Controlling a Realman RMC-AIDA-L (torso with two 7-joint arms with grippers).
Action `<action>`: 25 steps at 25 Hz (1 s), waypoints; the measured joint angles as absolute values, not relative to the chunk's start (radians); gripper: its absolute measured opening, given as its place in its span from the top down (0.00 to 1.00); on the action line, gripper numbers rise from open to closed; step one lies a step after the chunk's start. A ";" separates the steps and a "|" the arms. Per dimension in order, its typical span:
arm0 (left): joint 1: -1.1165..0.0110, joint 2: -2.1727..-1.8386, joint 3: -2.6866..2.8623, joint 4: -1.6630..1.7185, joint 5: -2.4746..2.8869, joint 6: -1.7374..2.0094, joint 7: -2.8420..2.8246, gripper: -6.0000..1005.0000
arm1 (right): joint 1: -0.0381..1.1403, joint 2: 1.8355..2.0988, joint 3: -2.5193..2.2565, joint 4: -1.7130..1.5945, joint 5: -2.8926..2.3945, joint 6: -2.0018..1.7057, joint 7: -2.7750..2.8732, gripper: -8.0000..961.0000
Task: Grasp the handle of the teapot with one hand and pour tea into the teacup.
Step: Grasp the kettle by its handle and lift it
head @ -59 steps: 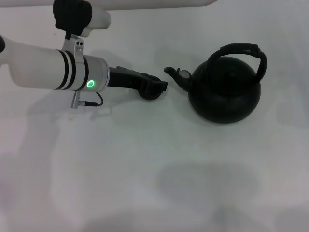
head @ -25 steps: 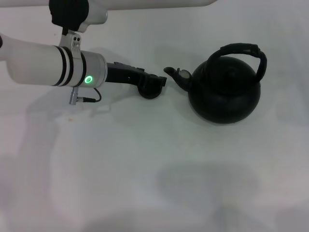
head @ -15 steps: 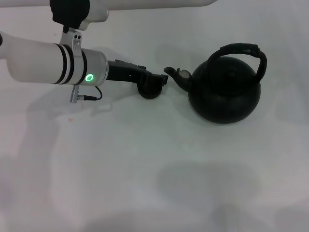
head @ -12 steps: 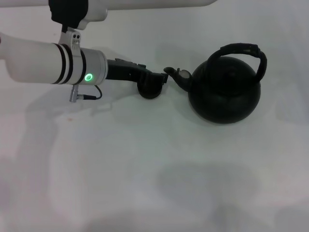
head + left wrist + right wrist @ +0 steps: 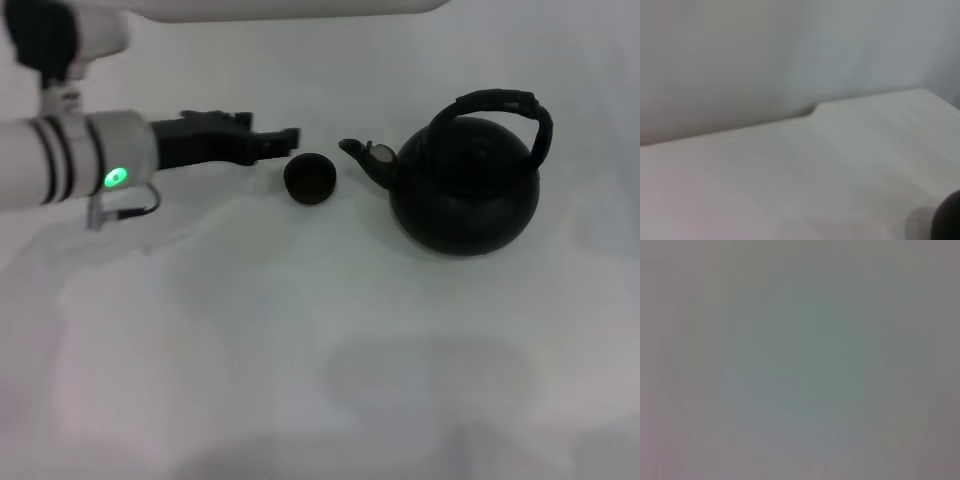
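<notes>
At left of the white table, far side: the left arm reaches in from the left edge, a green light lit on its wrist cuff.
Left gripper (image 5: 285,140): black, pointing right, its tip just left of and slightly beyond the teacup, apart from it and holding nothing. Fingers read as one dark bar in the head view; cannot tell whether they are apart or together.
Teacup (image 5: 309,179): tiny, black, handleless, upright on the table, dark brownish inside. It stands between the gripper tip and the teapot's spout, touching neither.
Spout (image 5: 364,156): short and curved, aimed left toward the teacup, its tip near the cup's right rim but clear of it.
Teapot (image 5: 464,192): large round matte-black pot, upright, right of centre on the table.
Handle (image 5: 505,108): thick black arched hoop over the pot's top, leaning toward the right, nothing gripping it.
Table (image 5: 300,340): plain white surface; the left wrist view shows its far edge against a pale wall.
Right gripper: not seen; the right wrist view gives only a blank grey field.
</notes>
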State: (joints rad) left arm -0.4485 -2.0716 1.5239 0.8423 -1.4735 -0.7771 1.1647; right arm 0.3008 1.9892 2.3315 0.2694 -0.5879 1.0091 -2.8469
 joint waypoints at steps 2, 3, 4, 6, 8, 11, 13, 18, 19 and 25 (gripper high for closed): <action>-0.383 -2.074 1.514 0.880 -1.523 -0.773 1.233 0.22 | 0.295 1.986 2.330 0.272 -0.591 1.009 -2.847 0.14; -0.349 -2.074 1.509 0.891 -1.569 -0.773 1.281 0.22 | 0.290 1.984 2.328 0.274 -0.592 1.009 -2.847 0.14; -0.317 -2.074 1.498 0.896 -1.627 -0.773 1.338 0.22 | 0.285 1.983 2.327 0.277 -0.593 1.009 -2.846 0.14; -0.258 -2.074 1.469 0.888 -1.761 -0.788 1.471 0.22 | 0.274 1.982 2.325 0.286 -0.610 1.015 -2.836 0.14; -0.204 -2.074 1.435 0.861 -1.907 -0.817 1.631 0.22 | 0.254 1.982 2.324 0.309 -0.648 1.023 -2.819 0.14; -0.128 -2.075 1.406 0.789 -2.182 -0.921 1.939 0.21 | 0.191 1.997 2.323 0.391 -0.726 1.034 -2.753 0.14; -0.094 -2.076 1.403 0.736 -2.317 -0.996 2.116 0.21 | 0.138 2.010 2.305 0.463 -0.782 1.043 -2.698 0.14; -0.077 -2.072 1.401 0.573 -2.530 -1.155 2.368 0.22 | 0.014 2.013 2.125 0.599 -0.821 1.066 -2.589 0.14; -0.078 -2.071 1.397 0.551 -2.543 -1.179 2.381 0.22 | -0.009 2.014 2.081 0.633 -0.821 1.066 -2.569 0.14; -0.069 -2.069 1.362 0.479 -2.551 -1.272 2.437 0.22 | -0.145 2.020 1.797 0.856 -0.813 0.955 -2.496 0.14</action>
